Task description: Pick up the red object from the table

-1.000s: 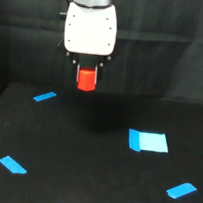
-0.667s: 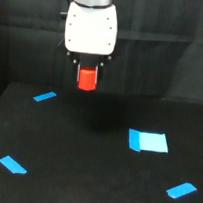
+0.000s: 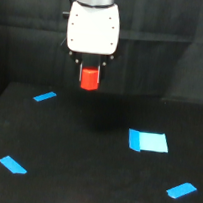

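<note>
The gripper (image 3: pixel 90 74) is clamped on the red object (image 3: pixel 89 79), which sits directly beneath the white gripper body with its axis vertical. It hangs clear above the far part of the table (image 3: pixel 84 153), apart from every blue patch (image 3: pixel 148 141).

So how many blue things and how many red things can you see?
Blue patches on the table: 4 ()
Red object, held up in the end effector: 1
Total: 5
</note>
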{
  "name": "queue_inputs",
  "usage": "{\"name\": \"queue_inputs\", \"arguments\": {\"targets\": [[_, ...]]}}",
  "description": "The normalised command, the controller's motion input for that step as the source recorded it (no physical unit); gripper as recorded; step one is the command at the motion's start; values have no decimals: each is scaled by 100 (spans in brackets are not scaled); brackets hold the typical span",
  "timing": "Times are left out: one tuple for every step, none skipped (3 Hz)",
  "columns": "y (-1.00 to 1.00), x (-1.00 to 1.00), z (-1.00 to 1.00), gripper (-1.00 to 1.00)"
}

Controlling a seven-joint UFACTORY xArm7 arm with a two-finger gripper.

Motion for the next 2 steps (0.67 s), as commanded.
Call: {"name": "queue_inputs", "arguments": {"targets": [[10,-3,1,-100],[7,-2,0,-92]]}}
